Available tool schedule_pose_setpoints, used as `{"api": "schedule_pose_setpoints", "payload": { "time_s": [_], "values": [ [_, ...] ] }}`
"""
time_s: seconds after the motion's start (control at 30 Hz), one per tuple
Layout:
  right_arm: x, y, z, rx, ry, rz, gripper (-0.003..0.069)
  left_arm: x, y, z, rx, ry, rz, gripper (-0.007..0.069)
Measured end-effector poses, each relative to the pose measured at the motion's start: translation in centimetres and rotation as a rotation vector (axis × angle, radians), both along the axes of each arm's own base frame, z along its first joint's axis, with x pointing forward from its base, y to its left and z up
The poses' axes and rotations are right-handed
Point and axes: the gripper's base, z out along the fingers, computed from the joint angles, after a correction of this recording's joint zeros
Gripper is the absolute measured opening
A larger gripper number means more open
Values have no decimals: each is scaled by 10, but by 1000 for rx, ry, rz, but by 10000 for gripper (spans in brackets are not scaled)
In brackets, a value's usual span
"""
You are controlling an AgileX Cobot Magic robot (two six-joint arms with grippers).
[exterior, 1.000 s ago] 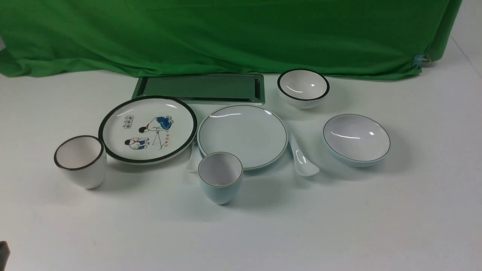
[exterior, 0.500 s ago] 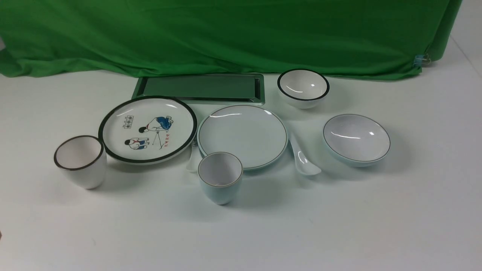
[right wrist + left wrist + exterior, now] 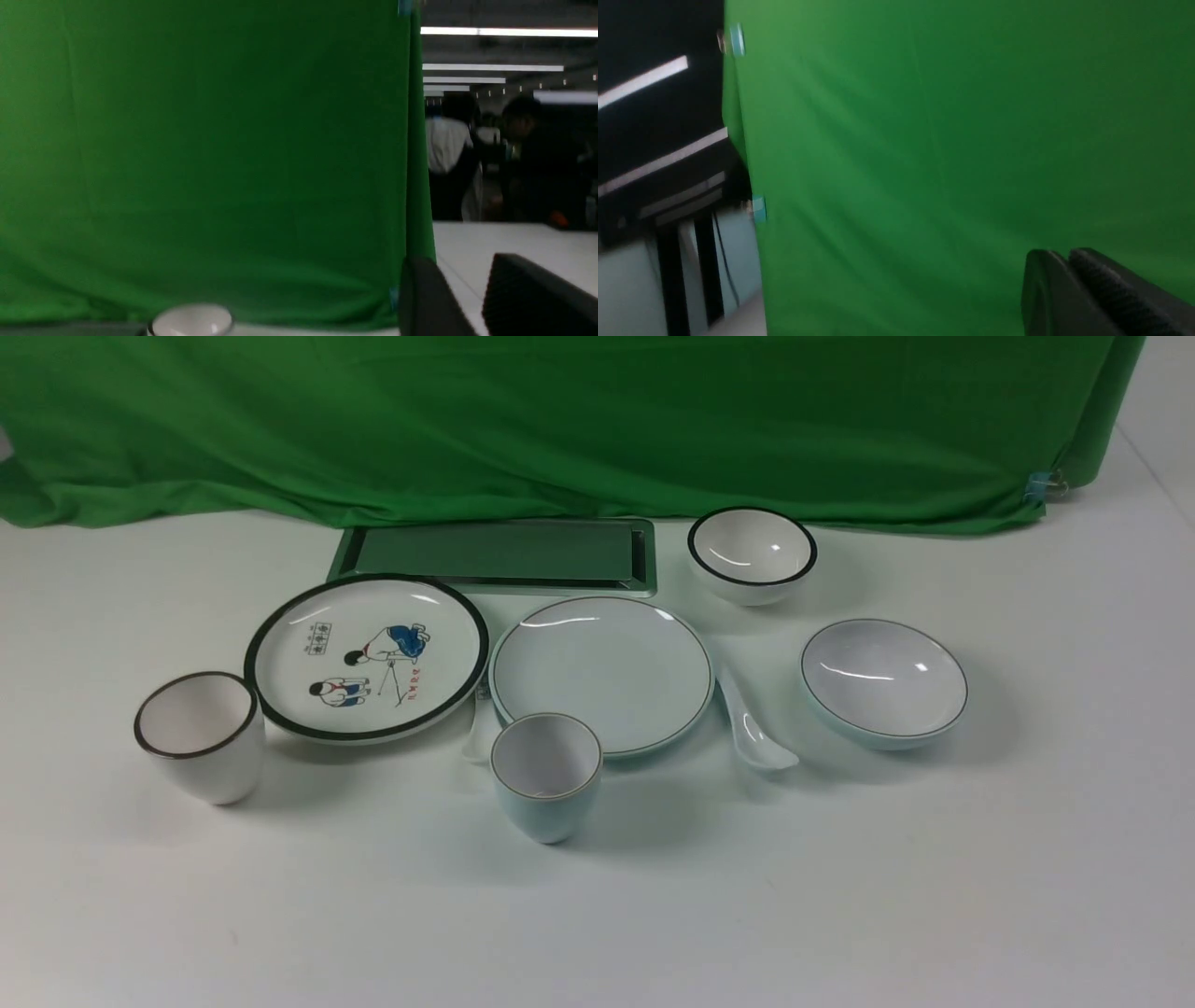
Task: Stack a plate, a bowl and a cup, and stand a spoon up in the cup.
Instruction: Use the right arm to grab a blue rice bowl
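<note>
While the left jaws sit clenched, their ribbed black pads [image 3: 1111, 291] pressed together on nothing, the right jaws stand parted and empty, and both wrist views look onto the green cloth [image 3: 560, 420]. Out on the white tabletop [image 3: 840, 896] I see the plate [image 3: 602, 672] at the middle: round, flat, glossy pale blue-green with a thin dark rim line. The cup [image 3: 546, 775], small, handleless, pale blue outside and white inside, stands upright at the plate's near edge. The spoon [image 3: 752, 733], glossy white ceramic with a deep oval scoop, lies just beside the plate's right edge, between it and the bowl [image 3: 883, 679], which is wide, shallow, pale blue, whitish-lilac inside.
</note>
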Motion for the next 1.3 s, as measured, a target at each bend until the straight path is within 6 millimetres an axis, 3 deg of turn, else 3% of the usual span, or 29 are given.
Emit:
{"api": "schedule_pose_setpoints", "payload": {
  "time_s": [0.13, 0.3, 0.37, 0.4, 0.43, 0.53, 0.6, 0.67, 0.8, 0.9, 0.93, 1.03, 1.1, 1.2, 1.23, 1.27, 1.3],
  "values": [
    [-6, 1, 12, 83, -141, 51, 238, -7, -1, 12, -3, -151, -15, -9],
    [-3, 1, 15, 110, -153, 67, 210, -14, -2, 28, -114, -270, -107, -9],
    [3, 1, 32, 68, -123, 44, 97, -10, -3, 60, -151, -232, -139, -9],
    [3, 1, 34, 63, -125, 41, 88, -10, -3, 63, -151, -226, -139, -9],
    [9, 1, 51, 24, -112, 21, 38, 0, -2, 89, -153, -158, -133, -9],
    [23, 0, 70, -58, -62, -18, 19, 18, 0, 113, -173, -53, -118, -9],
    [48, 0, 82, -163, 36, -57, 15, 50, 4, 133, -233, 70, -117, -9],
    [71, 0, 80, -216, 127, -67, 15, 76, 6, 139, -305, 173, -121, -9],
    [124, -2, 60, -203, 429, -38, 15, 131, 5, 126, -390, 542, -95, -9],
    [147, -3, 47, -159, 662, -24, 15, 152, -4, 117, -338, 748, -101, -9],
    [168, -4, 40, -155, 847, -17, 15, 167, -16, 104, -282, 925, -128, -9],
    [198, 0, 29, -157, 1163, 12, 31, 187, -36, 84, -235, 1132, -209, -9],
    [213, 3, 29, -162, 1235, 38, 58, 194, -45, 75, -230, 1202, -248, -9],
    [255, 16, 29, -187, 1350, 147, 221, 211, -68, 52, -222, 1321, -352, -7],
    [258, 17, 28, -180, 1352, 150, 221, 212, -68, 52, -224, 1324, -355, -6],
    [278, 22, 25, -183, 1356, 185, 318, 218, -78, 45, -211, 1360, -395, 4],
    [290, 24, 21, -185, 1359, 195, 363, 221, -83, 42, -203, 1379, -415, 14]
  ]
}}
